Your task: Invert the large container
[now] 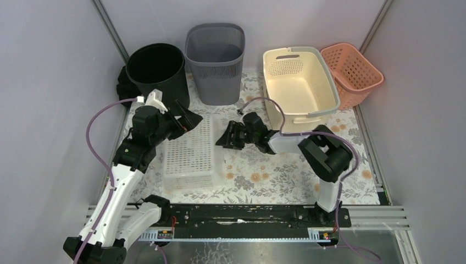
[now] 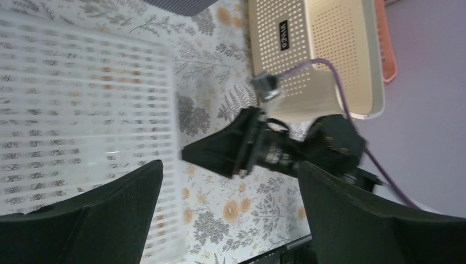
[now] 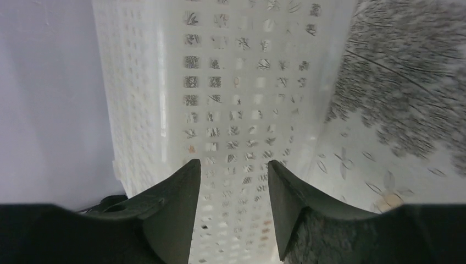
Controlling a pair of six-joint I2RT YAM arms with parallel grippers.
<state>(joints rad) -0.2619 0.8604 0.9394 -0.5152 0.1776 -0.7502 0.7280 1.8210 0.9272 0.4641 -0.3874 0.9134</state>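
A white slotted container (image 1: pixel 189 151) lies on the floral table mat at centre left, with a flat slatted face up. It looks bottom-up. My left gripper (image 1: pixel 192 118) is open and empty above its far right corner. In the left wrist view the container (image 2: pixel 82 99) fills the left side, and the left gripper (image 2: pixel 231 187) is wide open over the mat. My right gripper (image 1: pixel 222 137) is open and empty, just right of the container and apart from it. In the right wrist view the right gripper (image 3: pixel 233 170) faces the container's perforated side wall (image 3: pixel 236 93).
A black bin (image 1: pixel 156 69) and a grey mesh bin (image 1: pixel 215 55) stand at the back left. A cream basket (image 1: pixel 299 82) and an orange basket (image 1: pixel 351 69) stand at the back right. Purple cables loop off both arms. Walls close in on both sides.
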